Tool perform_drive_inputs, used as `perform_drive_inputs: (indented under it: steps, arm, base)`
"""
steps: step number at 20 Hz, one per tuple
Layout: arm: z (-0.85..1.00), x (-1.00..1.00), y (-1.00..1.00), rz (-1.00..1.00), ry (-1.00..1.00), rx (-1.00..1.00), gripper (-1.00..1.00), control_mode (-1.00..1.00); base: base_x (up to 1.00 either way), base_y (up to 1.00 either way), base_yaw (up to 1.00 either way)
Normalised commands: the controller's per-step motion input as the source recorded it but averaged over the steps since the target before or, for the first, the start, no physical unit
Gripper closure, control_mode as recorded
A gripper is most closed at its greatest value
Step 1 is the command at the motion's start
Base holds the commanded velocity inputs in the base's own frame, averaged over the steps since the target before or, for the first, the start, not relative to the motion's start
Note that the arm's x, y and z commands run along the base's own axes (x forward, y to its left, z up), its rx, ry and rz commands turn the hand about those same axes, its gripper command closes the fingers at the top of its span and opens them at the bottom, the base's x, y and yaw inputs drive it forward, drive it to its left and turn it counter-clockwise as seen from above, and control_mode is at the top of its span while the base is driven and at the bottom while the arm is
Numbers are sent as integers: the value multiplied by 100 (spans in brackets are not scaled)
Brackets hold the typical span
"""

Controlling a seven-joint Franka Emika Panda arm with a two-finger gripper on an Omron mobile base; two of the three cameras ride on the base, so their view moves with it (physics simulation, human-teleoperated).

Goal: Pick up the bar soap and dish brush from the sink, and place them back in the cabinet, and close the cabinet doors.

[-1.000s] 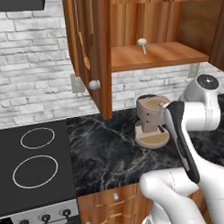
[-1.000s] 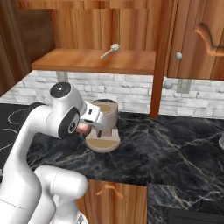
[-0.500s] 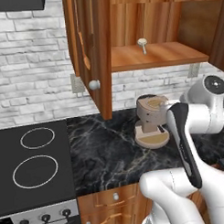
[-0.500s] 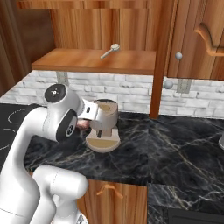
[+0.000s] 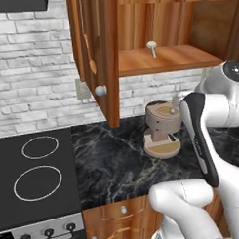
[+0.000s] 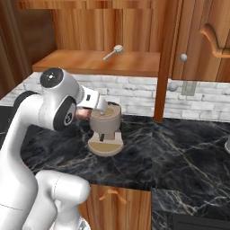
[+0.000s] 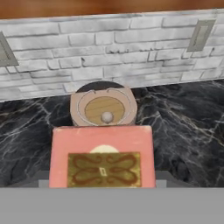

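**Inspector A:** Risks, left to right?

**Inspector B:** The open cabinet door (image 5: 97, 59) overhangs the counter (image 5: 113, 160); its round pale knob sits on the leading edge, and a wide arm swing could strike it. The dish brush (image 5: 151, 46) already lies on the cabinet (image 6: 90, 60) shelf, cream round head and thin straight handle; a careless placement could nudge it. The bar soap (image 7: 103, 162) is held in the pincer (image 7: 103, 186), well above the counter before a brick wall. The pincer's tips are hidden behind the block, so I judge it clamped on the soap by how the block sits. Directly beyond it stands a tan coffee machine (image 6: 105, 128) on a round base; lifting forward rather than up could clip it.

**Inspector A:** Materials?

**Inspector B:** Soap: flat pinkish block, gold embossed panel, likely slippery. Counter: dark veined stone. Cabinet: glossy reddish wood.
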Motion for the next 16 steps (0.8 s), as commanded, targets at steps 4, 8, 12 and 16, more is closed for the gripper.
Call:
perform_drive_inputs:
  steps: [4,8,12,16]
  arm:
    - [34,2,0,0,0,0,100,-100]
    - [36,20,0,0,0,0,100,-100]
    - [12,13,0,0,-1,0,100,-100]
    - [11,9,0,0,-3,0,100,-100]
  base:
    - [0,0,0]
    - [0,0,0]
    - [0,0,0]
    - [0,0,0]
